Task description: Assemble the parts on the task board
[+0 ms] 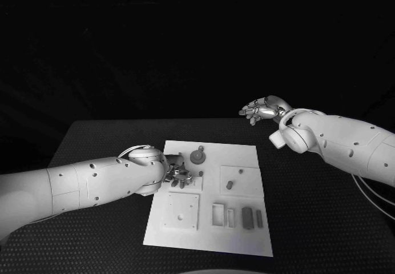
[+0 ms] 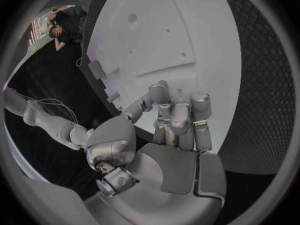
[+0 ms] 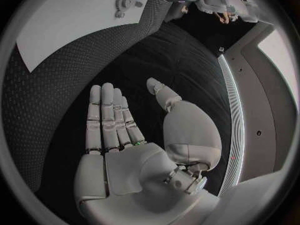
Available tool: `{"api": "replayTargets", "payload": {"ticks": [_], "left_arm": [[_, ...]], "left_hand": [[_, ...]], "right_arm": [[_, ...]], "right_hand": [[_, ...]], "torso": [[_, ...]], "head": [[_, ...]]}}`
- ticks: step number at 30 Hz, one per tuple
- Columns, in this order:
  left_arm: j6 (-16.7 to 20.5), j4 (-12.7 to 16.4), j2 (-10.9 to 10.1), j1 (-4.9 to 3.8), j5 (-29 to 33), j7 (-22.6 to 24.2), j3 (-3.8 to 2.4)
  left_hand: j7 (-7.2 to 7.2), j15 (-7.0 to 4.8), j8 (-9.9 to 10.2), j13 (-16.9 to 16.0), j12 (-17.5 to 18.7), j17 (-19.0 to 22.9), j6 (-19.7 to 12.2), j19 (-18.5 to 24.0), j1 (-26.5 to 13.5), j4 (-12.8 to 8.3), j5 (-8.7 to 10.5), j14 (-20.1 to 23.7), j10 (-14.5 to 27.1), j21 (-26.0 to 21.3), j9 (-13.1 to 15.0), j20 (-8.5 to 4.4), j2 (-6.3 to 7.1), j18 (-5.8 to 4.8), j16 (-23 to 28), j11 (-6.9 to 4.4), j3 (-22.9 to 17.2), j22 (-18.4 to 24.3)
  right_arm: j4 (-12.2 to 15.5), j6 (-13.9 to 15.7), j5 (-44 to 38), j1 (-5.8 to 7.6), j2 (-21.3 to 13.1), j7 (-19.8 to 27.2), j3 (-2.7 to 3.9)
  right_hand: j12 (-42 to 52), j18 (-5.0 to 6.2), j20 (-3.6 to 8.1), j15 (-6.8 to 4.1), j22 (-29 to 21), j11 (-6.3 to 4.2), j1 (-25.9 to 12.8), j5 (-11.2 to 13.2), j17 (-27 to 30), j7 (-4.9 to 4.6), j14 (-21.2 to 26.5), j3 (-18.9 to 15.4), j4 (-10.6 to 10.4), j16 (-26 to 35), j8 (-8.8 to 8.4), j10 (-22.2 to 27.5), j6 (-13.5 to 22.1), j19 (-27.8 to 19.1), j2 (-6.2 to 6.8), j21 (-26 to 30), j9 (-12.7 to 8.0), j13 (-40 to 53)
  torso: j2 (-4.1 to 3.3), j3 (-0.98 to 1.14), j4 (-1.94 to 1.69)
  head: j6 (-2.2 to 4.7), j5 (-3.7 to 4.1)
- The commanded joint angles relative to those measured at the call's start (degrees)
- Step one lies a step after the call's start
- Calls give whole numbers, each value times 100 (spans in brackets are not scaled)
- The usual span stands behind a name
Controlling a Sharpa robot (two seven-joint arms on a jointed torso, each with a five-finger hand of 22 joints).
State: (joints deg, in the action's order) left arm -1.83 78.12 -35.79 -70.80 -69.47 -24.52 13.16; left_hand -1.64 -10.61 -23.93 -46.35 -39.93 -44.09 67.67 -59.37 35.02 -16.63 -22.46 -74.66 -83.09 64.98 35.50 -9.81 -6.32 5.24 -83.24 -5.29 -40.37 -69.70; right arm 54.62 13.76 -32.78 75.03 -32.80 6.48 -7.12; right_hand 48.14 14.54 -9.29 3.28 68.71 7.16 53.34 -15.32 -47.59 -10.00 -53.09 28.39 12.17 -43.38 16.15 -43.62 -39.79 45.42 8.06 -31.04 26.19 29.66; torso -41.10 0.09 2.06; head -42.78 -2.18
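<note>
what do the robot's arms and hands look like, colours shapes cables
Both arms are thick, rounded white shells dotted with small dark holes. The left hand and right hand are silver metal with jointed fingers and smooth pale palm plates. A thin cable loops at the left wrist; more cables trail beside the right arm.

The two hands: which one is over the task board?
The left hand is over the task board; the right hand is raised beyond the table's far edge, its fingers apart and empty.

White arms (image 1: 91,182), silver robot hand (image 3: 134,135)
</note>
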Motion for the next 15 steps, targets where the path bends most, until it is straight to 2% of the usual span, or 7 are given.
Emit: {"api": "replayTargets", "payload": {"ticks": [1, 4, 5, 6, 7, 9, 15], "left_arm": [[-244, -25, 2, 54, -23, -140, 47], [-217, -51, -2, 54, -7, -169, 47], [-208, -59, -3, 54, -5, -171, 47], [-203, -61, -4, 54, -5, -174, 47], [-206, -65, -6, 54, -5, -181, 47], [-203, -73, -10, 54, -5, -184, 47], [-168, -97, -20, 54, -5, -192, 46]], "left_hand": [[119, -62, 8, 32, -24, 23, 194, -9, 197, 63, 293, 32, 74, -44, -13, -334, -94, 80, -3, -17, -207, 11], [105, -50, 13, 82, -6, 55, 156, -7, 193, 137, 640, 41, 91, -77, -37, -330, -19, 74, 31, -2, -152, 17], [100, -44, 18, 102, 5, 69, 142, -7, 139, 220, 968, 45, 97, -90, -47, -330, 24, 73, 49, 4, -106, 20], [98, -43, 20, 111, 9, 75, 137, -4, 110, 261, 1146, 45, 99, -98, -52, -331, 47, 74, 55, 6, -85, 21], [97, -44, 22, 128, 15, 84, 131, 2, 68, 332, 1477, 46, 100, -111, -61, -335, 110, 78, 63, 6, -56, 21], [96, -47, 25, 158, 23, 97, 125, 7, 31, 457, 1875, 45, 102, -128, -79, -344, 222, 85, 75, 7, -40, 14], [90, -41, 16, 180, 26, 102, 108, 18, -301, 731, 1970, 61, 108, -149, -80, -341, 491, 78, 78, 13, 165, 10]], "right_arm": [[7, -80, -13, 0, -1, 41, 2], [6, -83, -12, 0, -1, 39, 2], [5, -83, -12, 0, -1, 39, 2], [5, -84, -12, 0, -2, 39, 2], [5, -87, -12, 0, -4, 38, 2], [5, -87, -12, 0, -7, 38, 1], [7, -90, -12, 0, -15, 37, 1]], "right_hand": [[29, 13, -40, 3, 9, 12, -68, -37, 7, -25, 52, -16, -28, 6, 21, 43, 28, -10, 1, 40, -8, -7], [31, 13, -40, 3, 10, 12, -69, -37, 7, -25, 52, -16, -28, 6, 21, 43, 28, -10, 2, 41, -8, -8], [31, 13, -40, 3, 10, 12, -69, -37, 7, -25, 52, -17, -28, 6, 21, 43, 29, -10, 2, 42, -9, -9], [31, 14, -40, 3, 10, 12, -69, -37, 7, -25, 52, -17, -28, 6, 21, 43, 29, -10, 2, 42, -9, -9], [32, 14, -40, 3, 11, 12, -69, -38, 7, -25, 52, -17, -28, 6, 21, 44, 29, -10, 2, 42, -9, -10], [32, 14, -40, 3, 11, 12, -69, -38, 7, -26, 52, -17, -28, 6, 21, 44, 29, -10, 2, 43, -9, -11], [35, 14, -41, 4, 14, 12, -70, -39, 7, -26, 53, -18, -28, 6, 21, 45, 30, -10, 3, 45, -10, -15]], "torso": [[0, 1, -5], [0, 1, -5], [0, 1, -5], [1, 2, -5], [1, 2, -4], [2, 3, -3], [0, 2, 0]], "head": [[1, 7], [-3, 8], [-3, 8], [-3, 8], [-3, 7], [-2, 7], [-1, 9]]}}
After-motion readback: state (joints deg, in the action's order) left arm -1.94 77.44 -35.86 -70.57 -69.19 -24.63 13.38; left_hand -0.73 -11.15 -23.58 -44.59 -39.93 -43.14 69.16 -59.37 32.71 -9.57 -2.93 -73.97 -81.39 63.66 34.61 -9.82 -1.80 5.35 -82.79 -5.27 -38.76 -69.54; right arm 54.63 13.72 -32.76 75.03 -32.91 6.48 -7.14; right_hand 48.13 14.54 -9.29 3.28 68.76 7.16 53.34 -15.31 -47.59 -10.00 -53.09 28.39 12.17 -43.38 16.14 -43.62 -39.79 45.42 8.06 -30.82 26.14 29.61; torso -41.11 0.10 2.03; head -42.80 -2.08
